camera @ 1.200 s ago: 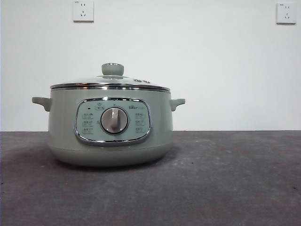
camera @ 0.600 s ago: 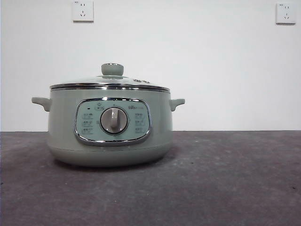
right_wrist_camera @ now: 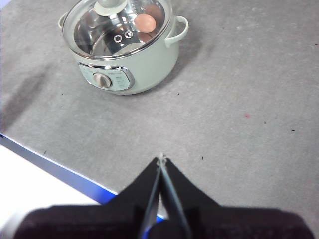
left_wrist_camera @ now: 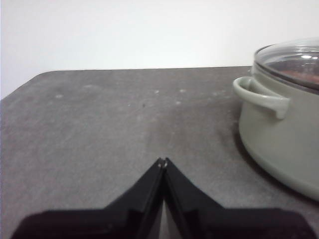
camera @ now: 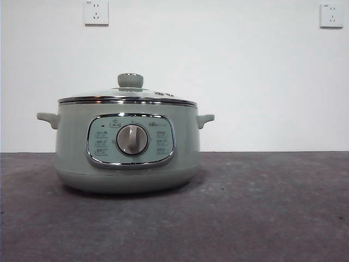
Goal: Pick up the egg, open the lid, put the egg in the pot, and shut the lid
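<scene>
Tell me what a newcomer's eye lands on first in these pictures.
The pale green pot dominates, standing left of centre on the grey table with the lid seated on it. Through the glass, the right wrist view shows the egg inside. The left gripper and right gripper are both shut, empty, away from the pot.

The table (camera: 272, 207) has a dark grey, mottled top with pale scuffs and small specks. In the right wrist view a blue band runs along one edge of it. The only thing standing directly on it is the pot (camera: 128, 164), a round sage-green electric cooker resting flat on its base, with bare tabletop all around it.
</scene>
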`<act>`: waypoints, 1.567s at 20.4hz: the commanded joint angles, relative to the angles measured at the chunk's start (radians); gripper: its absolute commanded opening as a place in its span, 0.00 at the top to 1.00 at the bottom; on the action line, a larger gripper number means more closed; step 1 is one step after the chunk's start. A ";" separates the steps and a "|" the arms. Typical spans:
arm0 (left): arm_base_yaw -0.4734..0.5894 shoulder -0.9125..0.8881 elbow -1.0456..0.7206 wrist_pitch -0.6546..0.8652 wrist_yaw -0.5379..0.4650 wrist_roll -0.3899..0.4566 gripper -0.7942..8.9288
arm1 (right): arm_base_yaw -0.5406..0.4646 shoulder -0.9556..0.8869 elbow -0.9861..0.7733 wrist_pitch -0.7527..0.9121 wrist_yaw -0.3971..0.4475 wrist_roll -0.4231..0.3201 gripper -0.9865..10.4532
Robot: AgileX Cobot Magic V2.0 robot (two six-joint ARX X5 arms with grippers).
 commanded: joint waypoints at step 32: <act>0.002 0.059 -0.010 -0.030 0.026 -0.015 0.92 | -0.613 -0.483 -0.919 1.038 -0.038 -0.169 0.91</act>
